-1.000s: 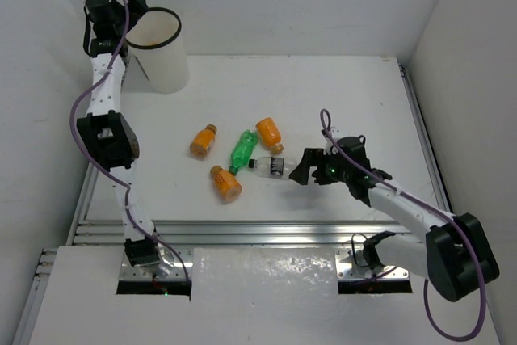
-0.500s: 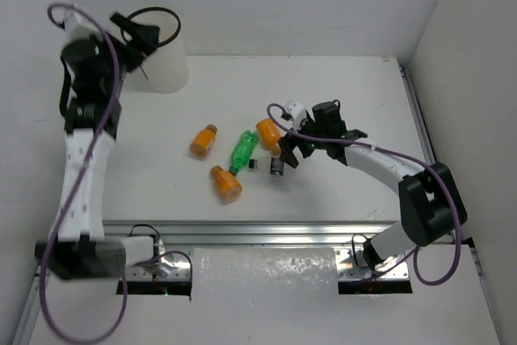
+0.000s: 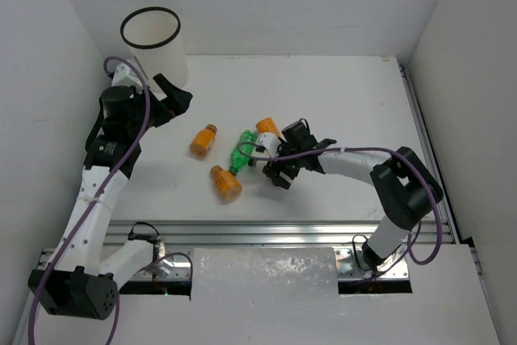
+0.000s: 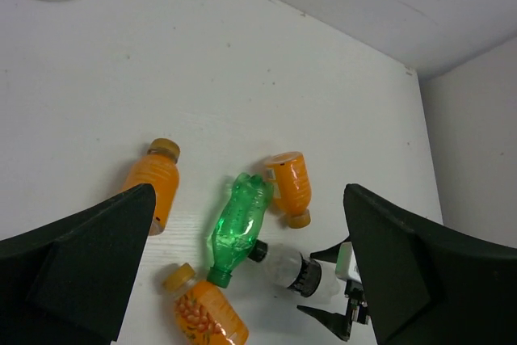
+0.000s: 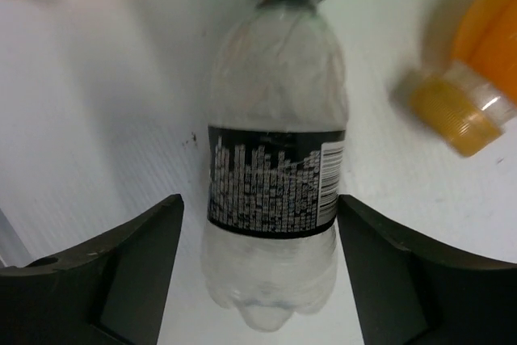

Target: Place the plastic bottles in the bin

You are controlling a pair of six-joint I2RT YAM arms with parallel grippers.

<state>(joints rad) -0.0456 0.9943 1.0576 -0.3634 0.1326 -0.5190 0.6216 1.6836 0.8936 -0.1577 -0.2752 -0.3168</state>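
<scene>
A clear bottle (image 5: 275, 159) with a dark label and black cap lies on the table between the fingers of my right gripper (image 5: 258, 204). The right finger (image 5: 404, 272) touches the label; the left finger (image 5: 113, 280) stands a little off it. The jaws are open. Beside it lie a green bottle (image 3: 242, 151) and three orange bottles (image 3: 203, 140) (image 3: 226, 184) (image 3: 269, 129). My left gripper (image 3: 174, 103) hangs wide open and empty above the table, just below the bin (image 3: 153, 62). From the left wrist I see the green bottle (image 4: 237, 228) and clear bottle (image 4: 303, 272) below.
The white bin with a black rim stands in the far left corner. White walls close off the table at the left, back and right. A metal rail (image 3: 266, 230) runs along the near edge.
My left arm has swung from over the bin out towards the near side. My right gripper has moved left onto the clear bottle, and its jaws have narrowed around it.
</scene>
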